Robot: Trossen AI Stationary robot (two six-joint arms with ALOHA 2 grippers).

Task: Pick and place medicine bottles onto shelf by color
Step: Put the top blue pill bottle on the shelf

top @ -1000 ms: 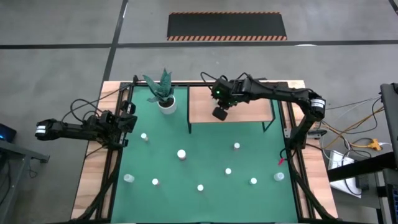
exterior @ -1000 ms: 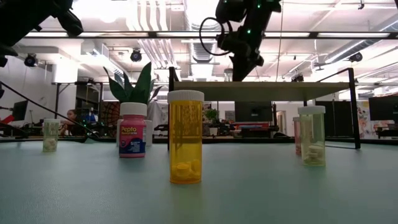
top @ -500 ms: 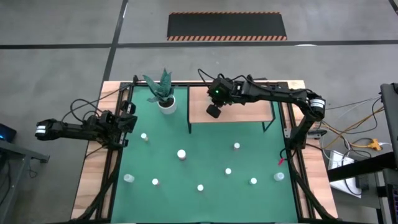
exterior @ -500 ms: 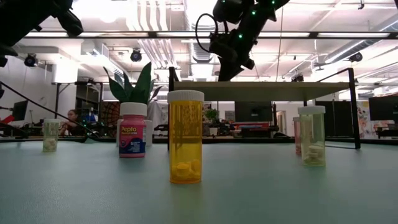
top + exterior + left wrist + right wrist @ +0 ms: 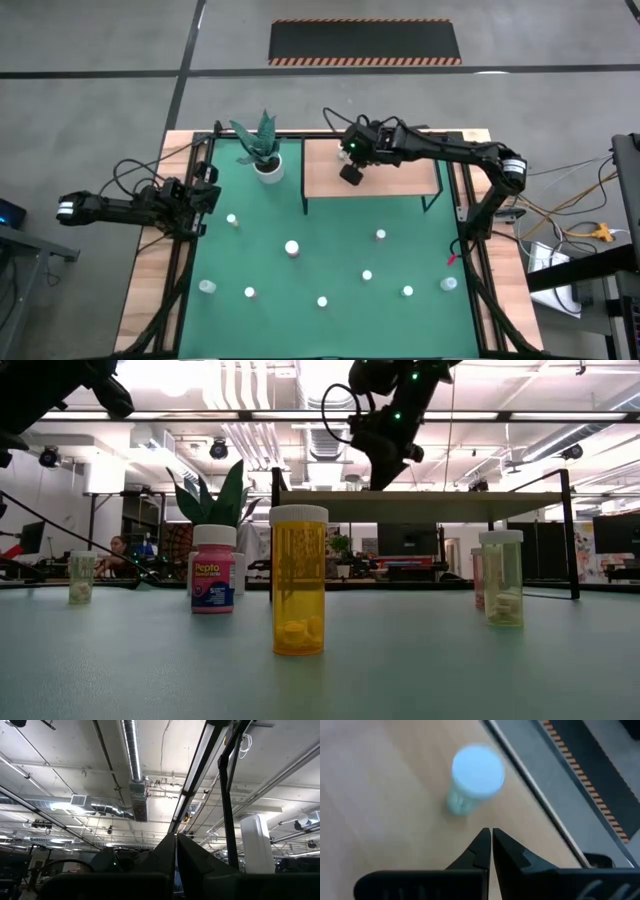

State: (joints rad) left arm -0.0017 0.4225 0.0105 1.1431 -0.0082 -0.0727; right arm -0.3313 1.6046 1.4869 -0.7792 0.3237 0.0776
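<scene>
High view: the right gripper (image 5: pixel 351 174) hangs over the left part of the shelf (image 5: pixel 410 180), at the far side of the counter (image 5: pixel 330 330). Over the last second it swung a little leftward above the board and has now come back toward its middle-left, with nothing seen in its jaws. The left gripper (image 5: pixel 205 196) waits at the counter's left edge, unmoved. Nine white-capped bottles remain on the green mat (image 5: pixel 330 225), among them the large one (image 5: pixel 292 247) near the middle; none has shifted. A potted plant (image 5: pixel 264 150) stands just left of the shelf.

Low view: the right gripper (image 5: pixel 383 455) sits just above the shelf board (image 5: pixel 420 505), having bobbed to the left and returned. In front stand an orange bottle (image 5: pixel 298 580), a pink one (image 5: pixel 213 569) and a pale one (image 5: pixel 501 578), all upright.

Left wrist view: the left jaws (image 5: pixel 176 855) are closed on nothing and point up at the ceiling.

Right wrist view: the right jaws are closed and empty, and a teal bottle (image 5: pixel 472 780) with a white cap stands upright on the shelf just beyond the tips, apart from them.

Judged from this, one bottle is placed and the arm is still low beside it; the rest on the mat are yet to be sorted.
</scene>
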